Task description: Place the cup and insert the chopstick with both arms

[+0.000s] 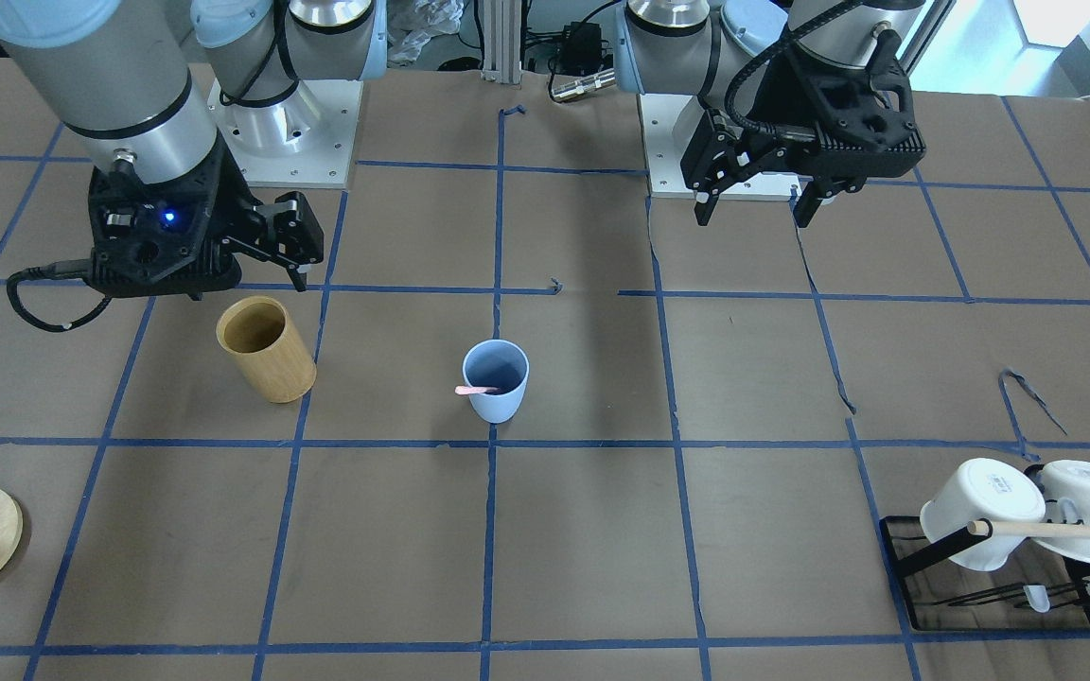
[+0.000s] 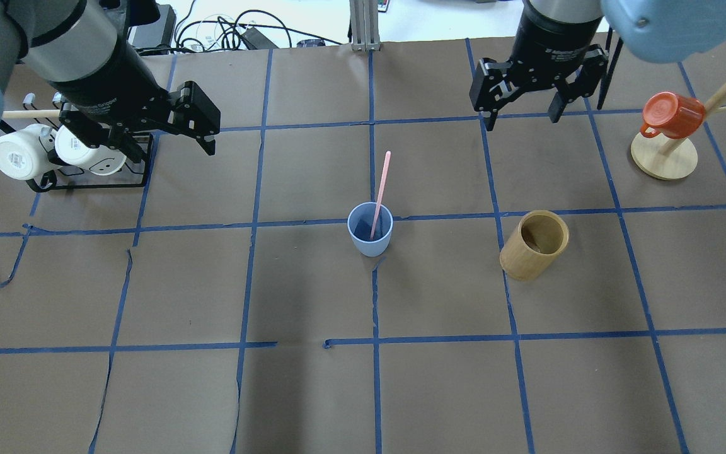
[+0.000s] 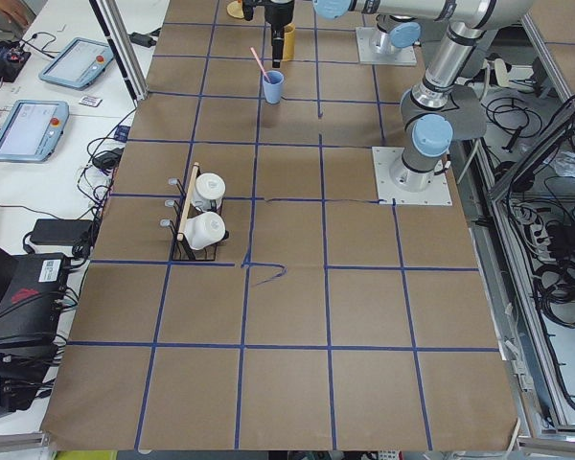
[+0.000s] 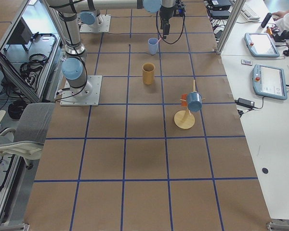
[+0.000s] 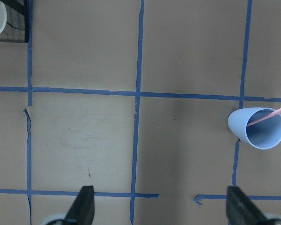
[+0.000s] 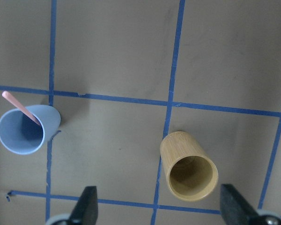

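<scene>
The light blue cup (image 2: pixel 370 230) stands upright at the table's middle, on a tape crossing. One pink chopstick (image 2: pixel 380 189) stands in it, leaning on the rim, its top tilted away toward the far side. My left gripper (image 1: pixel 753 213) is open and empty, raised above the table, well to the cup's left. In the left wrist view the cup (image 5: pixel 260 129) is far off to the right of the open gripper (image 5: pixel 161 211). My right gripper (image 2: pixel 522 120) is open and empty, raised beyond the cup's right. In its wrist view the cup (image 6: pixel 25 129) is at the left.
A tan bamboo cylinder (image 2: pixel 534 244) stands to the cup's right, below my right gripper. A mug tree (image 2: pixel 664 157) with an orange mug (image 2: pixel 672 113) stands at the far right. A black rack (image 2: pixel 89 183) with two white mugs (image 2: pixel 19 154) stands at the far left.
</scene>
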`<state>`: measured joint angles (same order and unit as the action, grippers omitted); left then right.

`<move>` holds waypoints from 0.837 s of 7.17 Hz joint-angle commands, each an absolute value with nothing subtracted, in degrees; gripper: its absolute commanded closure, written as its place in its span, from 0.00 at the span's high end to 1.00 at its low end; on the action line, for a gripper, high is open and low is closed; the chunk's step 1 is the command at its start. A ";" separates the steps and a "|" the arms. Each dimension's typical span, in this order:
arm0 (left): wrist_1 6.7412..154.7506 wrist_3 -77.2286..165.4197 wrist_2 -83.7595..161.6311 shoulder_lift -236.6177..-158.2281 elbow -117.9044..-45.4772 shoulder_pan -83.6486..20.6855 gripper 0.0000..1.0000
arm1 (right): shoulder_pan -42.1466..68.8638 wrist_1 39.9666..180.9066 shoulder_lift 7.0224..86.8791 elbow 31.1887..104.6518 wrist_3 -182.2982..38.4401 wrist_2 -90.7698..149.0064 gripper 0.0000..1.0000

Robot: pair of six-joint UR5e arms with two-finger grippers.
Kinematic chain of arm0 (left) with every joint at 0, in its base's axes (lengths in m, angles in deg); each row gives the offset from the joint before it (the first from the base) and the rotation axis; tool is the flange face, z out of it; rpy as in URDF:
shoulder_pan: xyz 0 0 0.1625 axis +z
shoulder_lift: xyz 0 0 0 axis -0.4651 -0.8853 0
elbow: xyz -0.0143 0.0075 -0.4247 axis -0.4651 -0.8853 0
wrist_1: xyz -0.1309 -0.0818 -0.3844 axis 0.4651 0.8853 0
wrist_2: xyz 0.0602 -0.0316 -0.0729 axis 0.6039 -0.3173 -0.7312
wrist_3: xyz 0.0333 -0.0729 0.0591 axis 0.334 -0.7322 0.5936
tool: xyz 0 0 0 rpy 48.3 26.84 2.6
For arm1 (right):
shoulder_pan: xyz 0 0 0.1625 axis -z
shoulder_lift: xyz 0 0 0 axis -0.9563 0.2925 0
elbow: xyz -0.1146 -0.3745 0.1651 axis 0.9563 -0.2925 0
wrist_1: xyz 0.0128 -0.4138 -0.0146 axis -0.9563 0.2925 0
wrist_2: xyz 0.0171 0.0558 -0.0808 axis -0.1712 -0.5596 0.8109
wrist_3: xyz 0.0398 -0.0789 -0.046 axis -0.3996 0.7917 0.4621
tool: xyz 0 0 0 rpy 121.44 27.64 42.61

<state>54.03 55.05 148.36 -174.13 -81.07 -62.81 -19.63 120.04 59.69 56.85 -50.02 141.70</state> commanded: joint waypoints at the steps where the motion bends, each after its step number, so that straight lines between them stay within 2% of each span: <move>1: 54.03 55.05 148.36 -174.14 -81.07 -62.81 1.00 | -18.33 118.68 62.48 59.46 -46.03 141.88 0.89; 3: 54.03 55.05 148.36 -174.14 -81.07 -62.81 1.00 | -18.15 121.65 63.01 61.23 -45.85 141.70 0.88; 4: 54.03 55.05 148.36 -174.14 -81.07 -62.73 1.00 | -18.15 126.54 63.01 61.76 -46.37 141.70 0.91; 5: 54.03 55.05 148.36 -174.14 -81.07 -62.81 1.00 | -18.15 127.63 63.45 61.94 -46.64 141.61 0.99; 6: 54.03 55.05 148.36 -174.14 -81.07 -62.81 1.00 | -18.15 127.04 64.06 61.94 -47.42 141.79 1.00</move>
